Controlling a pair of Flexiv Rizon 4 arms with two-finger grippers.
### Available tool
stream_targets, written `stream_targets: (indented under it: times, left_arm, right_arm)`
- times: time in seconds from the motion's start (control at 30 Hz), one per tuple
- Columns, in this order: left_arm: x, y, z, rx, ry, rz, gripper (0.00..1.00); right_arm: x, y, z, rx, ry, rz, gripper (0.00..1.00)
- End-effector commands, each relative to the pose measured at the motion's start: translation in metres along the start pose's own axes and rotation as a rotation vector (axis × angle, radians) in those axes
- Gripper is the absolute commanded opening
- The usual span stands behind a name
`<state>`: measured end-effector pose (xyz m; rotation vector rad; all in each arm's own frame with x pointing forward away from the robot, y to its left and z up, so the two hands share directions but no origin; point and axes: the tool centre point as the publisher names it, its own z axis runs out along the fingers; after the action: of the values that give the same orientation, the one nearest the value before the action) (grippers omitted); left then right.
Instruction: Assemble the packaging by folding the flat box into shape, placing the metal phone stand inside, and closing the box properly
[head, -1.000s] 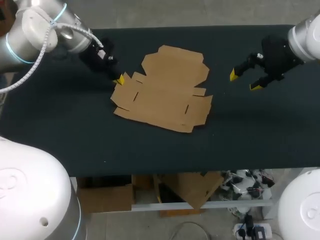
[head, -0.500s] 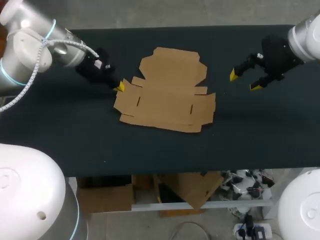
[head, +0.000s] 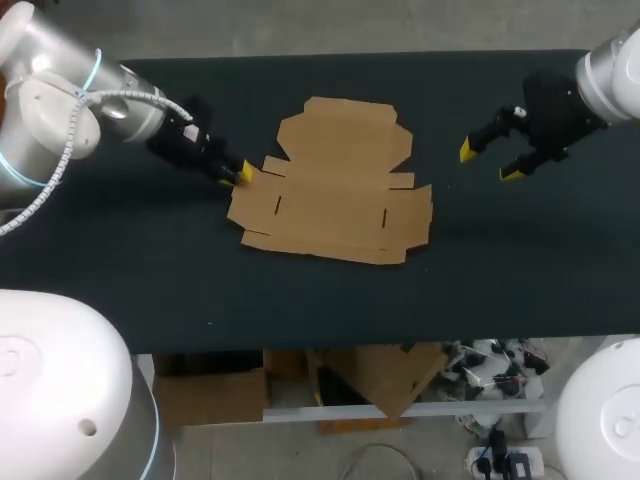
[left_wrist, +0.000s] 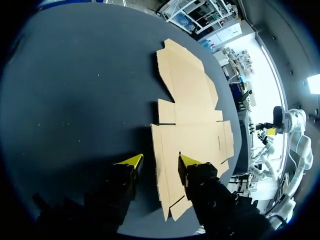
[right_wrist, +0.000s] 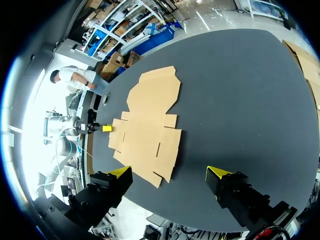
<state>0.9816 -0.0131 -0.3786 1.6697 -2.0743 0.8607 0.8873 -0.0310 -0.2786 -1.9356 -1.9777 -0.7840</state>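
The flat brown cardboard box (head: 335, 185) lies unfolded in the middle of the dark table, flaps spread out. My left gripper (head: 237, 172) is low at the box's left edge. In the left wrist view its yellow-tipped fingers (left_wrist: 133, 160) stand apart, and the left gripper (left_wrist: 159, 161) is open with the cardboard's (left_wrist: 192, 125) edge lying between them. My right gripper (head: 488, 160) hangs open over the table to the right of the box, holding nothing. From the right wrist view the right gripper (right_wrist: 169, 174) faces the cardboard (right_wrist: 150, 130) from a distance.
The dark table surface (head: 130, 270) runs wide on all sides of the cardboard. Its front edge (head: 330, 340) lies below the box in the head view. Only my two arms stand over the table.
The left gripper pulled the box's left edge toward the front, turning the tilted cardboard square to the table. Its fingers have since parted. The right arm has not moved.
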Motion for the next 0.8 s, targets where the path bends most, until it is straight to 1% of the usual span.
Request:
stream_targets:
  times: [0.03, 0.13, 0.23, 0.27, 0.3, 0.33, 0.4, 0.43, 0.47, 0.53, 0.63, 0.73, 0.8]
  left_arm:
    - [-0.001, -0.010, -0.013, 0.003, -0.026, 0.010, 1.00]
    - [-0.008, -0.025, -0.020, -0.018, -0.016, 0.017, 1.00]
    - [-0.010, -0.034, -0.022, -0.049, 0.003, 0.031, 1.00]
    - [-0.011, -0.039, -0.022, -0.082, 0.018, 0.048, 1.00]
    - [-0.012, -0.041, -0.022, -0.088, 0.026, 0.048, 1.00]
    - [-0.013, -0.044, -0.021, -0.118, 0.033, 0.066, 1.00]
    - [-0.016, -0.048, -0.020, -0.158, 0.050, 0.077, 1.00]
    - [-0.017, -0.049, -0.018, -0.192, 0.052, 0.101, 1.00]
    - [-0.017, -0.049, -0.017, -0.203, 0.072, 0.098, 1.00]
    - [-0.016, -0.047, -0.016, -0.222, 0.060, 0.110, 1.00]
    - [-0.013, -0.043, -0.014, -0.242, 0.068, 0.123, 1.00]
    - [-0.008, -0.036, -0.009, -0.261, 0.067, 0.142, 1.00]
    - [-0.006, -0.032, -0.006, -0.266, 0.052, 0.151, 1.00]
  right_arm:
    - [0.000, 0.000, -0.001, 0.002, -0.001, 0.000, 1.00]
    - [0.000, 0.000, -0.001, 0.002, -0.001, 0.000, 1.00]
    - [0.000, 0.000, -0.001, 0.002, -0.001, 0.000, 1.00]
    - [0.000, 0.000, -0.001, 0.002, -0.001, 0.000, 1.00]
    - [0.000, 0.000, -0.001, 0.002, -0.001, 0.000, 1.00]
    - [0.000, 0.000, -0.001, 0.002, -0.001, 0.000, 1.00]
    - [0.000, 0.000, -0.001, 0.002, -0.001, 0.000, 1.00]
    - [0.000, 0.000, -0.001, 0.002, -0.001, 0.000, 1.00]
    - [0.000, 0.000, -0.001, 0.002, -0.001, 0.000, 1.00]
    - [0.000, 0.000, -0.001, 0.002, -0.001, 0.000, 1.00]
    - [0.000, 0.000, -0.001, 0.002, -0.001, 0.000, 1.00]
    - [0.000, 0.000, -0.001, 0.002, -0.001, 0.000, 1.00]
    - [0.000, 0.000, -0.001, 0.002, -0.001, 0.000, 1.00]
